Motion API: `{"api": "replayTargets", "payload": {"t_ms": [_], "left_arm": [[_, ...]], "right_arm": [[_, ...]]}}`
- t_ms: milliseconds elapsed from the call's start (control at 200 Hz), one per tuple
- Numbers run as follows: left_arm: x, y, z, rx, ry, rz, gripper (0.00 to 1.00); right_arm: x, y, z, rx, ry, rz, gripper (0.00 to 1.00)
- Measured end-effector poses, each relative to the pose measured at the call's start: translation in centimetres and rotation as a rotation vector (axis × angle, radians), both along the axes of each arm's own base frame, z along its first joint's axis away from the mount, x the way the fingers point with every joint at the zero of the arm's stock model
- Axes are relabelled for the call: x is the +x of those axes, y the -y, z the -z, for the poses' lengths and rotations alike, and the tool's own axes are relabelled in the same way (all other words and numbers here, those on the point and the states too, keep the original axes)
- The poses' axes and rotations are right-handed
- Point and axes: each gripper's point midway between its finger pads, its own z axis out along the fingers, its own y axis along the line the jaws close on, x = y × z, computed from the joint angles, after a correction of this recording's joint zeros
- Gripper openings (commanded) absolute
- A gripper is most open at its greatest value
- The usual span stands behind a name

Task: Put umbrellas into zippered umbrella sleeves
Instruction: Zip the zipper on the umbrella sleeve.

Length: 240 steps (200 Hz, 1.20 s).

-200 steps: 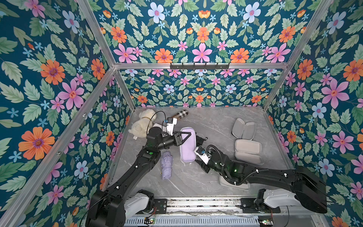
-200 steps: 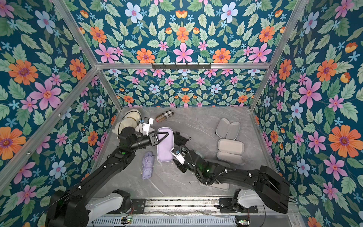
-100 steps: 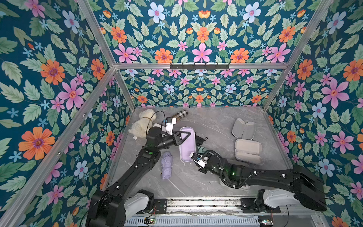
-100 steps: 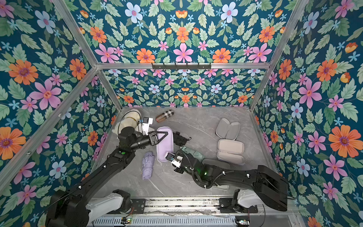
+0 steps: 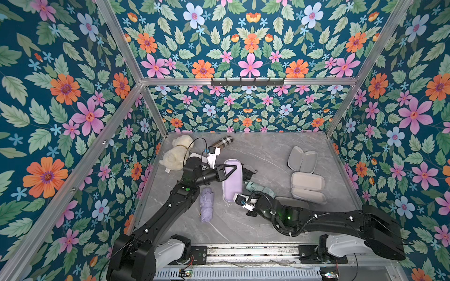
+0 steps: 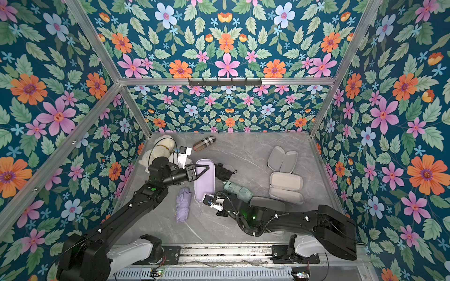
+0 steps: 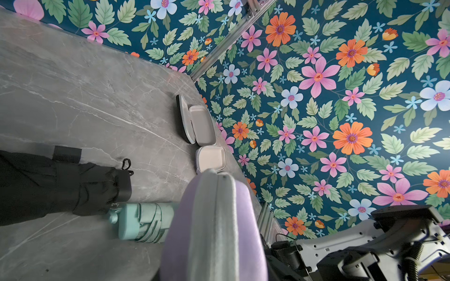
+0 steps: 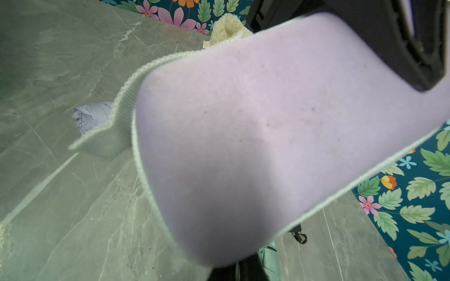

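Observation:
A lavender sleeve (image 5: 232, 180) (image 6: 204, 181) is held up above mid-table, seen in both top views. My left gripper (image 5: 230, 169) is shut on its far end; in the left wrist view the sleeve (image 7: 214, 226) fills the space between the jaws, zip seam up. My right gripper (image 5: 237, 198) (image 8: 237, 265) is shut at the sleeve's near end, and what it pinches is hidden behind the sleeve (image 8: 255, 133). A lavender umbrella (image 5: 206, 204) lies left of the sleeve. On the sleeve's right lie a mint green umbrella (image 5: 258, 188) (image 7: 146, 222) and a black umbrella (image 5: 248, 173) (image 7: 60, 185).
Two open sleeves showing grey lining (image 5: 302, 159) (image 5: 308, 187) lie at the right. A dark grey case (image 5: 289, 202) sits partly under my right arm. A cream plush toy (image 5: 176, 153) and a tan plaid capsule (image 5: 222, 141) lie at the back left.
My right gripper has pulled back along the sleeve's right side to its near end and has shut there. The left gripper and the sleeve have not moved.

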Motion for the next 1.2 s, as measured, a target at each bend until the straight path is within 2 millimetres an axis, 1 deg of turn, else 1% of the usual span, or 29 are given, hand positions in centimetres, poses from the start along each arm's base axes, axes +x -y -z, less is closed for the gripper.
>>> {"api": "replayTargets", "payload": {"t_ms": [150, 200, 325, 410, 535, 635, 715, 830, 895, 1005, 1060, 1120, 1160, 1200], "left_arm": [[1.0, -1.2, 0.6, -0.021, -0.049, -0.079, 0.0], [1.1, -1.4, 0.9, -0.031, -0.057, -0.096, 0.0], [1.5, -1.7, 2.4, -0.063, -0.096, -0.151, 0.0], [1.7, -1.7, 2.9, -0.085, -0.089, -0.207, 0.0], [2.0, -2.0, 2.9, -0.138, -0.066, -0.299, 0.0], [2.3, -3.1, 3.0, -0.175, -0.056, -0.375, 0.0], [2.6, -3.3, 3.2, -0.185, -0.059, -0.406, 0.0], [3.0, -2.7, 3.7, -0.198, -0.063, -0.417, 0.0], [3.0, -2.4, 3.8, -0.203, -0.054, -0.426, 0.0], [2.8, -2.1, 4.4, -0.197, -0.043, -0.443, 0.0], [2.8, -2.1, 4.9, -0.195, -0.043, -0.46, 0.0], [2.8, -2.5, 5.4, -0.2, -0.049, -0.488, 0.0], [2.8, -2.8, 5.4, -0.207, -0.05, -0.496, 0.0], [2.6, -2.9, 5.7, -0.203, -0.06, -0.487, 0.0]], "right_arm": [[-1.7, -0.9, 0.6, 0.024, -0.03, -0.018, 0.0], [-1.9, -1.1, 0.8, 0.038, -0.046, -0.004, 0.0], [-2.1, -1.9, 1.2, 0.089, -0.115, 0.03, 0.0], [-2.1, -2.5, 1.4, 0.122, -0.174, 0.053, 0.0], [-2.7, -4.3, 0.6, 0.215, -0.265, 0.042, 0.0], [-2.6, -4.8, 0.5, 0.265, -0.324, 0.069, 0.0], [-2.3, -5.3, 0.6, 0.3, -0.361, 0.093, 0.0], [-1.6, -7.0, 0.0, 0.319, -0.383, 0.118, 0.0], [-1.1, -7.3, 0.2, 0.317, -0.401, 0.139, 0.0], [-0.9, -7.7, 1.1, 0.304, -0.442, 0.178, 0.0], [-0.6, -7.5, 1.6, 0.3, -0.476, 0.201, 0.12], [-0.4, -7.6, 1.7, 0.331, -0.533, 0.201, 0.31], [-0.7, -7.8, 1.1, 0.378, -0.585, 0.163, 0.4], [-0.8, -7.7, -0.3, 0.438, -0.614, 0.126, 0.45]]}}
